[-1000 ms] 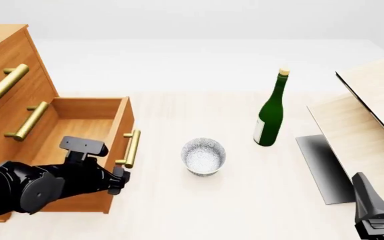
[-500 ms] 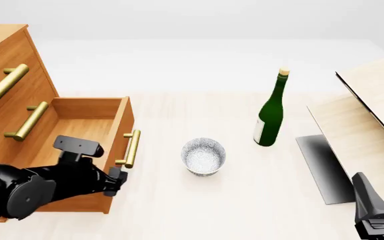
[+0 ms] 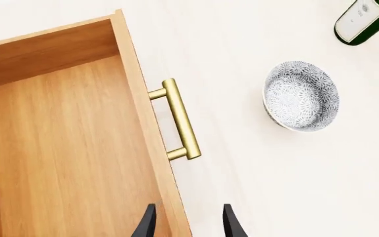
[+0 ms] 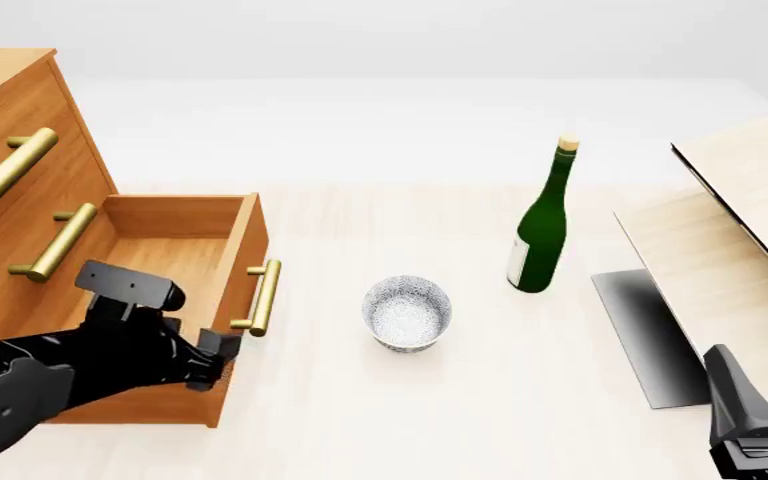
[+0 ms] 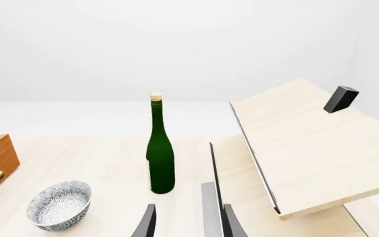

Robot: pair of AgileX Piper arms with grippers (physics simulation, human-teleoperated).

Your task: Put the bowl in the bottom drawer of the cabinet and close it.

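With the bottom drawer point(image 4: 171, 245) of the cabinet point(image 4: 17, 120) pulled open, the bowl point(image 4: 407, 312) sits on the table point(image 4: 491, 400) beside it, untouched; both arms' fingers are spread and empty, so grasping the bowl likely comes next

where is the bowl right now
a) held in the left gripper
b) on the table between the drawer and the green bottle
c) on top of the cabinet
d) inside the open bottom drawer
b: the bowl stands on the table, apart from the open bottom drawer on one side and the green bottle on the other, with no gripper touching it.
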